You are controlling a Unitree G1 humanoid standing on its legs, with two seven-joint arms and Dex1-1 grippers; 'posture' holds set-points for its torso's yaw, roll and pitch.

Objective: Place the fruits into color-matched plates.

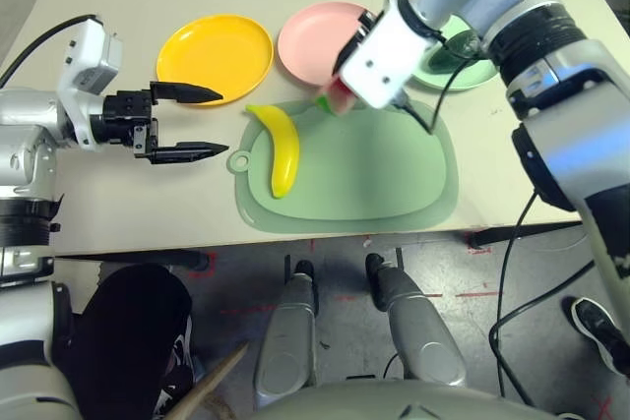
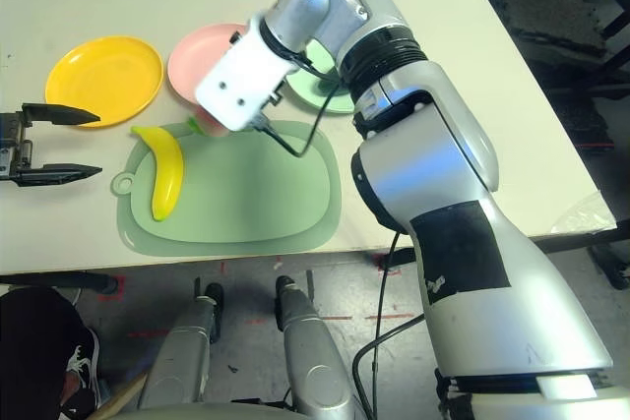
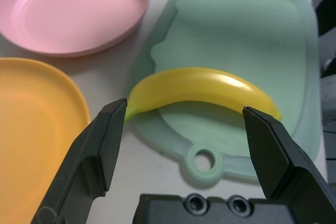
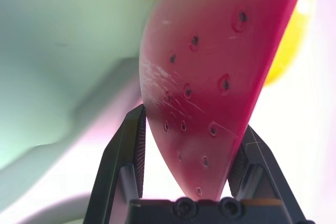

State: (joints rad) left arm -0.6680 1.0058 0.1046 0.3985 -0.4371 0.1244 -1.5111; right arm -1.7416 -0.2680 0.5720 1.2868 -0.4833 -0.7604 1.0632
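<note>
Right gripper, head views: pinches the watermelon (image 1: 335,97) over the far edge of the board (image 1: 394,179), beside the pink plate (image 1: 315,41). The wedge is mostly hidden behind the white wrist, so I judge it lifted clear of the board for the short carry to its matching plate.

Left gripper (image 1: 187,123), head views: fingers spread wide, hovering left of the board and just near of the yellow plate (image 1: 212,54). It points toward the banana (image 1: 279,148), probably waiting to take it.

Banana, head views: lies on the left part of the board, curved, one tip toward the far side. Its plate is close by on the far left, so the move should be short.

Green plate (image 1: 471,74), head views: far right, largely behind the right arm. A dark shape sits on it, likely the avocado, but I cannot tell for sure.

Left wrist view: open fingers (image 3: 89,156) frame the banana (image 3: 202,90), apart from it. Board handle hole lies just before them; yellow plate (image 3: 37,129) and pink plate (image 3: 68,11) sit beyond, both bare.

Right wrist view: both fingers (image 4: 128,150) press the opposite edges of the watermelon (image 4: 210,66), near its narrow end, wedge standing upright between them. Gripping the edges likely keeps it from twisting.
</note>
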